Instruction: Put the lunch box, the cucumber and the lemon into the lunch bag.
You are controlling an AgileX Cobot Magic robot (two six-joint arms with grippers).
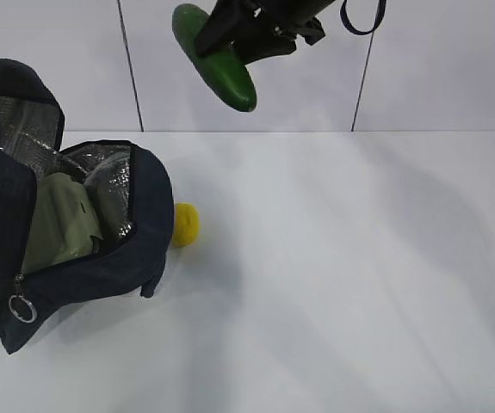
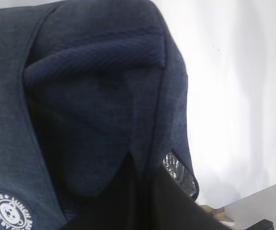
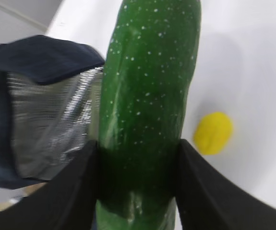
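Observation:
The lunch bag (image 1: 139,258) lies open at the left, its silver lining showing. The lunch box (image 1: 58,225) with its sage-green lid sits inside it. The lemon (image 1: 185,224) rests on the table against the bag's right side; it also shows in the right wrist view (image 3: 213,132). My right gripper (image 1: 230,39) is high at the top, shut on the cucumber (image 1: 223,70), which hangs tilted in the air. In the right wrist view the gripper (image 3: 138,158) clamps the cucumber (image 3: 150,81) above the table. My left gripper (image 2: 142,191) grips the bag's navy flap (image 2: 80,96).
The silver ring pull (image 1: 21,308) hangs at the bag's front left corner. A white table (image 1: 359,284) stretches to the right of the bag. A pale wall with dark seams (image 1: 131,69) stands behind. A black loop (image 1: 363,19) hangs by the right arm.

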